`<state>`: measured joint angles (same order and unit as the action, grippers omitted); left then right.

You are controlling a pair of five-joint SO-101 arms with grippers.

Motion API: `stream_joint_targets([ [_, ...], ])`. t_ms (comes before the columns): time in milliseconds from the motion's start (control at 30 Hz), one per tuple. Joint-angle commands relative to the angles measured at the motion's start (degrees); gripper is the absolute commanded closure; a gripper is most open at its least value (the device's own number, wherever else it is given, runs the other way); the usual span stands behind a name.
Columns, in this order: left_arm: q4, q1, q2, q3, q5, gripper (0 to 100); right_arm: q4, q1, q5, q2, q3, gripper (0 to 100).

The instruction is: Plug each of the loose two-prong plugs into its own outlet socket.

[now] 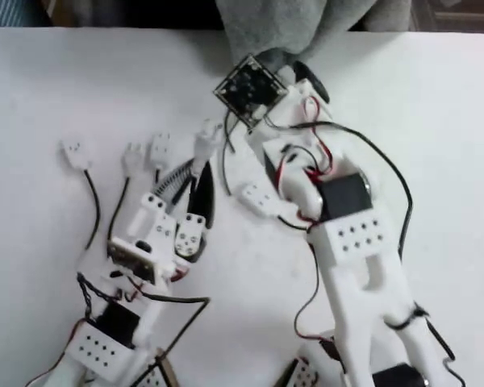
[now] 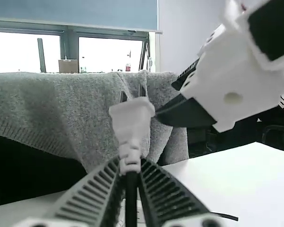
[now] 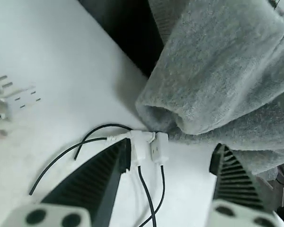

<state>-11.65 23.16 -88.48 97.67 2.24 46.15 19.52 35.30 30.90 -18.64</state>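
From above, you see the left end effector point(image 1: 198, 161) closed on a white plug point(image 1: 208, 139). The plug sticks out past its fingertips toward the far side of the tabletop point(image 1: 436, 145). A white connector point(image 1: 160, 149) on a black cord lies just beside the held plug. A further connector point(image 1: 75, 153) lies well apart, out on the left arm's side. The right end effector point(image 1: 297, 71) sits at the far edge against a grey cloth point(image 1: 266, 24). From this angle you cannot tell how its jaws stand. A small white piece point(image 1: 258, 197) lies just beside the right arm.

Through the left wrist camera, you see the left end effector point(image 2: 130, 163) with its ribbed fingers point(image 2: 99, 189) pinched on the neck of the white plug point(image 2: 131, 118). The plug's cord point(image 2: 130, 198) runs back between them. The plug stands up clear of the fingertips. The grey cloth point(image 2: 52, 109) hangs behind it, and the right arm's white housing point(image 2: 232, 80) is close beside it.

Through the right wrist camera, you see the right end effector point(image 3: 173, 151) with its jaws wide apart and gripping nothing. A white pair point(image 3: 149, 146), two pieces side by side, each with a black cord, lies on the tabletop between the fingers. It sits right by one finger point(image 3: 109, 170) and well clear of the other; you cannot tell whether it touches. The grey cloth point(image 3: 217, 71) drapes just behind the pair. A white socket block point(image 3: 21, 97) lies well apart.
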Motion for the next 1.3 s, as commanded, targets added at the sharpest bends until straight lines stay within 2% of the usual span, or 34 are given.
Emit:
stream_joint_targets([
  [0, -1.1, -0.2, -0.9, -0.3, -0.2, 98, 1.9, -0.5, 0.3, 5.8, 1.0, 72.3],
  [100, 2.3, -0.2, -0.9, -0.3, -0.2, 98, 5.5, -0.5, 0.3, 8.2, 1.0, 72.3],
  [233, 11.6, -0.4, -0.9, -0.4, -0.2, 98, 11.6, -1.5, 0.3, 10.3, 0.7, 72.3],
  [433, 22.8, -4.5, -0.9, -0.3, -0.2, 98, 19.7, -3.8, 0.2, 10.4, 0.6, 72.3],
  [600, 38.8, -6.7, -0.9, -1.2, 0.8, 97, 22.7, -4.2, 0.2, 10.9, -3.3, 72.3],
  [733, 55.1, -7.8, -0.9, -5.6, 8.5, 90, 22.6, -4.2, 0.2, 10.9, -8.4, 72.3],
  [867, 66.9, -9.1, -0.9, -9.3, 9.5, 86, 22.3, -3.9, 0.2, 10.9, -14.0, 72.3],
  [1067, 68.0, -11.5, -0.9, -10.5, 9.7, 86, 14.4, -4.2, 0.2, 10.9, -25.1, 72.3],
  [1267, 60.3, -10.9, -0.9, -9.6, 9.7, 81, 6.1, -4.2, 0.2, 10.9, -35.3, 72.3],
])
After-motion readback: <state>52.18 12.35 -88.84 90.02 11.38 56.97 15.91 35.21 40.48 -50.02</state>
